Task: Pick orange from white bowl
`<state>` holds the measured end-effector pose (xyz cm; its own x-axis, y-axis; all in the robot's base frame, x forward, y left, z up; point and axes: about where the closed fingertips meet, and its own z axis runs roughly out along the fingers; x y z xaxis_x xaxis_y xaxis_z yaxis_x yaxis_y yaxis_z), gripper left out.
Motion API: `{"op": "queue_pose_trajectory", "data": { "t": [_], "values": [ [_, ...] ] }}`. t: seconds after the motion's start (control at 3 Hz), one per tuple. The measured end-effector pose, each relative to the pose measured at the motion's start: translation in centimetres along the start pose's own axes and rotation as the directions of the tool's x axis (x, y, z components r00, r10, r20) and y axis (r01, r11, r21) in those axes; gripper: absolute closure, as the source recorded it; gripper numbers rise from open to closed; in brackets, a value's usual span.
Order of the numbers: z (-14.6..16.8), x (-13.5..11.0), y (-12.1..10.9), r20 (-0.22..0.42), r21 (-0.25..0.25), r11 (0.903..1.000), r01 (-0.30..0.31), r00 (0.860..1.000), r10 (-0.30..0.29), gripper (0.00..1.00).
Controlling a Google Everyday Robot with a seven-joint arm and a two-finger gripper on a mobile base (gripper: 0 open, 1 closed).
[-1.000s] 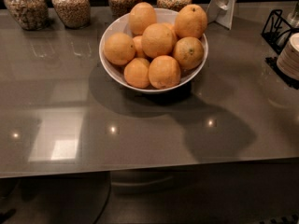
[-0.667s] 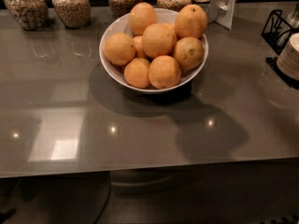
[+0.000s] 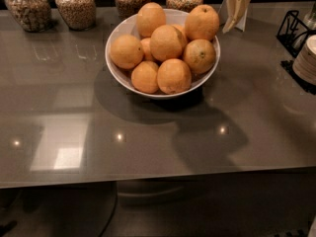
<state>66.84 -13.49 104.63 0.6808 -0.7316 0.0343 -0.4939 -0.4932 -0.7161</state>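
Orange point(image 3: 202, 22) you want is the big, evenly bright 1 at the back-right of the pile, riding high against the far-right rim of the white bowl point(image 3: 118, 70). Tiny stem dimple on top. It leans on the center orange point(image 3: 168, 42) to its left and sits just above the smaller orange with the dark greenish stem spot point(image 3: 199, 56).

Bowl is center-back on the grey table point(image 3: 148, 147), holding at least 8 oranges, heaped above the rim.

Gripper point(image 3: 232, 19) comes in from the top edge, right of the bowl, pale and tapering down-left. It's just beside the target orange, with a gap between them and nothing in it. Claw state: you can't tell from this view, but it's fully open.

4 glass jars of grain point(image 3: 75, 5) line the back edge behind the bowl. A black wire rack point(image 3: 294, 28) and a stack of white plates point(image 3: 307, 58) sit at the far right, well apart from the bowl.
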Motion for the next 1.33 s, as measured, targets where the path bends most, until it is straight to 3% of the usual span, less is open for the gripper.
{"op": "queue_pose_trajectory", "data": {
  "t": [0.67, 1.33],
  "values": [
    [1.9, 0.9, 1.0, -0.037, -0.053, 0.9982, 0.03, 0.999, -0.032, 0.0],
    [4.4, 1.6, 2.7, -0.06, -0.146, 0.9872, 0.063, 0.996, -0.073, 0.02]
  ]
}}
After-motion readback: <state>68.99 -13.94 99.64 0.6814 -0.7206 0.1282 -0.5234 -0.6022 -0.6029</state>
